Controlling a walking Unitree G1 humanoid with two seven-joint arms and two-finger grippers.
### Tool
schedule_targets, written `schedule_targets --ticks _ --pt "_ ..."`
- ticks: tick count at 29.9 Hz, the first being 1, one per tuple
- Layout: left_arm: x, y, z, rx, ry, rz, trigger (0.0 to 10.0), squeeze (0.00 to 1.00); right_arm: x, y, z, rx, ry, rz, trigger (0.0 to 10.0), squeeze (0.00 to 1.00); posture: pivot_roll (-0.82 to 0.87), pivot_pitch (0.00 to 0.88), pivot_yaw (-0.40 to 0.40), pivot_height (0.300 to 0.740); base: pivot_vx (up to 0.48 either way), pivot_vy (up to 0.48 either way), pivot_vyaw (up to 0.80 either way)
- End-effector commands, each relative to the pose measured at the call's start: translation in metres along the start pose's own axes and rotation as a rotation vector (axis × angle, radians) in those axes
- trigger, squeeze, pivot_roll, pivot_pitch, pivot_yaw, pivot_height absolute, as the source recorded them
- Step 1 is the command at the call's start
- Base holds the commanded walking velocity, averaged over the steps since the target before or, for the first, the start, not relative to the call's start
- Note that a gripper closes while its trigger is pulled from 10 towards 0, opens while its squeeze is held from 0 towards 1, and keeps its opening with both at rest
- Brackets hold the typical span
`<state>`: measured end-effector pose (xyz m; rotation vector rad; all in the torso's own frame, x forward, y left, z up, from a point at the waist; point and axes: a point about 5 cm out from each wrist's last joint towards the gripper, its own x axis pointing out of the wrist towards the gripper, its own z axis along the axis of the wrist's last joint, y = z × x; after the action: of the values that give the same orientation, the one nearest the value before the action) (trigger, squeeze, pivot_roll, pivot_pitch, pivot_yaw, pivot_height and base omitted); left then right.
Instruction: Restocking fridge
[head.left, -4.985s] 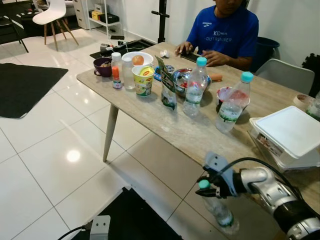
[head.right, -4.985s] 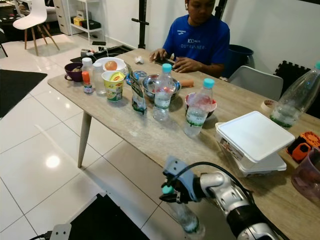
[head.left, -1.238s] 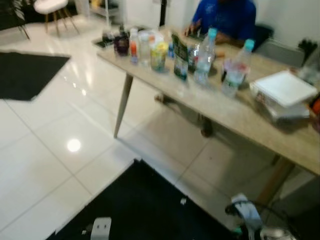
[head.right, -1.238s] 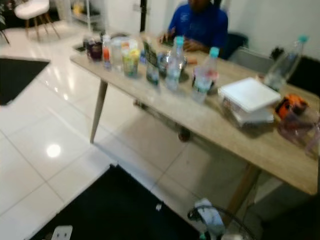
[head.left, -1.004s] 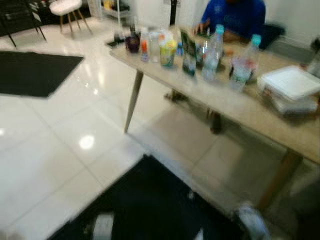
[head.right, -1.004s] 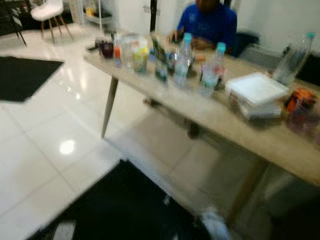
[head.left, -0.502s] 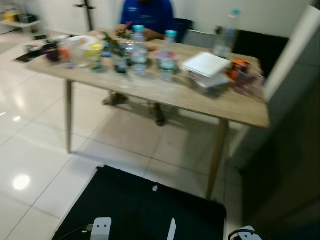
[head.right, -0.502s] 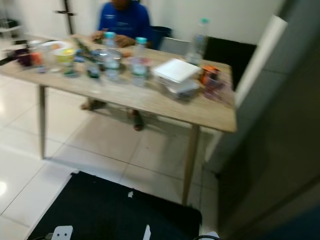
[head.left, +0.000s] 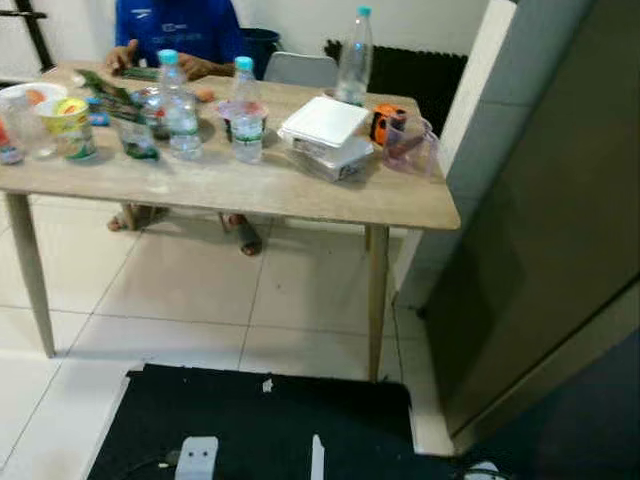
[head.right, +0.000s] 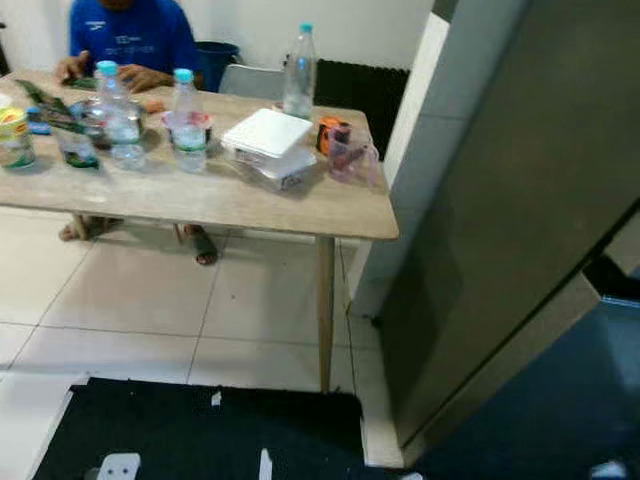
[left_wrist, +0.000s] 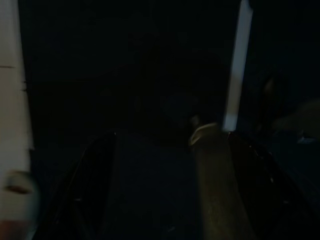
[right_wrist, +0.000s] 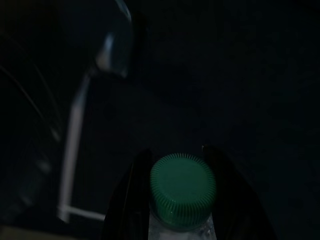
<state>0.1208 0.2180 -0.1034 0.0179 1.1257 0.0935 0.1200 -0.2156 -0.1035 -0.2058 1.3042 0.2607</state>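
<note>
Two fingers (right_wrist: 131, 200) of right gripper (right_wrist: 182, 197): clamping the neck of a water bottle (right_wrist: 183, 189) just under its green cap, one on each side; bottle body cut off at the frame edge.
Right wrist surroundings: sitting in deep shade; a pale strip and a dim rounded shape showing, nothing more telling.
Left gripper (left_wrist: 165, 200): hanging in the dark, fingers (left_wrist: 95, 185) barely showing as two dim outlines standing apart with a dim brownish tube-like shape between them; a pale vertical bar beyond, hard to make out.
Fridge (head.right: 510, 190): standing as a tall dark grey slab at the robot's right, running out of frame at top and right; whether open or closed cannot be told.
Tabletop (head.left: 250, 185): lying ahead and to the left, its near right corner close to the fridge with a narrow strip of tiled floor (head.left: 190, 290) between; left end cut off.
On the tabletop: two water bottles with blue caps (head.left: 245, 110), a taller bottle (head.left: 352, 72) at the far edge, a white lidded box (head.left: 325, 125), a clear jug (head.left: 410, 148), cups blurring at the left.
Person (head.left: 175, 30): sitting behind, in a blue shirt, cut off at the top.
Black mat (head.left: 260, 425): lying nearest the robot, below the tiles.
</note>
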Motion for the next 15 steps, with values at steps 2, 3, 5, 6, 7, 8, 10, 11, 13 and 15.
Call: schedule_targets --ticks 2,3,5,6,7,8,10,11,13,15 --pt "0.000 -0.001 -0.002 0.016 0.007 -0.007 10.0 0.00 -0.001 -0.006 -0.001 0.003 0.018 -0.038 10.0 0.00 -0.06 0.000 -0.049 0.740 0.000 0.000 -0.77" --pt "0.000 -0.001 -0.002 0.018 0.009 -0.005 10.0 0.00 -0.001 -0.007 0.003 0.012 0.007 -0.059 10.0 0.00 -0.06 0.000 -0.049 0.740 0.000 0.000 -0.77" --pt "0.000 0.000 -0.001 0.019 0.009 -0.004 10.0 0.00 -0.001 -0.008 0.007 0.018 -0.002 -0.081 10.0 0.00 -0.05 0.000 -0.050 0.740 0.000 0.000 -0.77" --pt "0.000 0.000 0.001 0.025 0.006 -0.002 10.0 0.00 -0.002 -0.012 0.014 0.027 -0.019 -0.115 10.0 0.00 -0.06 0.000 -0.044 0.740 0.000 0.000 -0.77" --pt "0.000 0.000 0.001 0.025 0.006 -0.002 10.0 0.00 -0.002 -0.012 0.014 0.027 -0.019 -0.115 10.0 0.00 -0.06 0.000 -0.044 0.740 0.000 0.000 -0.77" --pt "0.001 0.000 0.003 0.030 0.001 -0.001 10.0 0.00 -0.003 -0.016 0.019 0.033 -0.033 -0.140 10.0 0.00 -0.06 0.000 -0.042 0.740 0.000 0.000 -0.77" --pt "0.001 0.000 0.003 0.030 0.001 -0.001 10.0 0.00 -0.003 -0.016 0.019 0.033 -0.033 -0.140 10.0 0.00 -0.06 0.000 -0.042 0.740 0.000 0.000 -0.77" --pt "0.001 -0.001 0.007 0.036 -0.004 -0.001 10.0 0.00 -0.004 -0.019 0.024 0.038 -0.048 -0.161 10.0 0.00 -0.06 0.000 -0.040 0.740 0.000 0.000 -0.77" --pt "0.002 -0.002 0.009 0.050 -0.007 -0.003 10.0 0.00 -0.005 -0.022 0.027 0.036 -0.058 -0.180 10.0 0.00 -0.05 0.000 -0.034 0.740 0.000 0.000 -0.77" --pt "0.002 -0.003 0.011 0.061 -0.009 -0.005 10.0 0.00 -0.006 -0.026 0.022 0.032 -0.053 -0.192 10.0 0.00 -0.05 0.000 -0.030 0.740 0.000 0.000 -0.77"
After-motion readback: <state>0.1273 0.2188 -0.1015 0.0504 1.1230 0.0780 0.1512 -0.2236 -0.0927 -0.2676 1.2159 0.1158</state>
